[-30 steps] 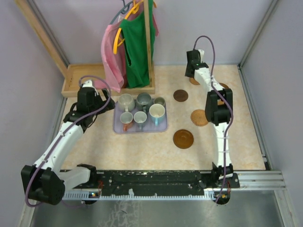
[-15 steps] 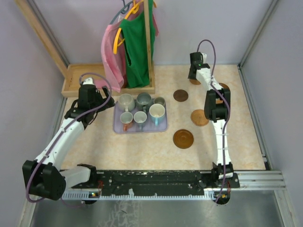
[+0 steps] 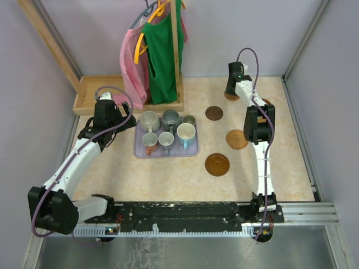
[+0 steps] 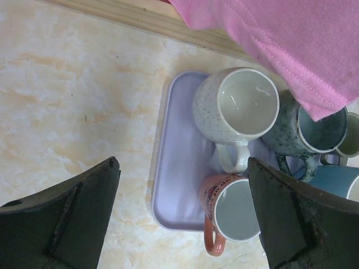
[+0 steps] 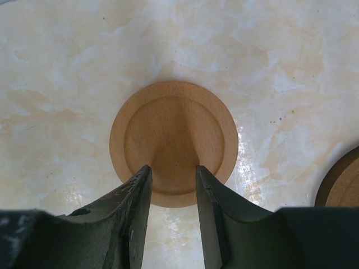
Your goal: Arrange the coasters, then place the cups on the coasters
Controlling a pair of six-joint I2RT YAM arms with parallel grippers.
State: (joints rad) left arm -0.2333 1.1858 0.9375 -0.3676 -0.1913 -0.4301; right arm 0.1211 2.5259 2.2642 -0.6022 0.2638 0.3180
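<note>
Coaster [image 5: 174,134] below right fingers [image 5: 129,207]; overhead shows only edge.

Six upright handled cups [image 3: 149,119], mostly grey-green with the largest [image 3: 186,133] white and blue, crowd in two rows on a tray [image 3: 168,153] left of centre, while six flat round brown coasters [image 3: 216,165] lie apart on the right, the two farthest partly hidden.
</note>
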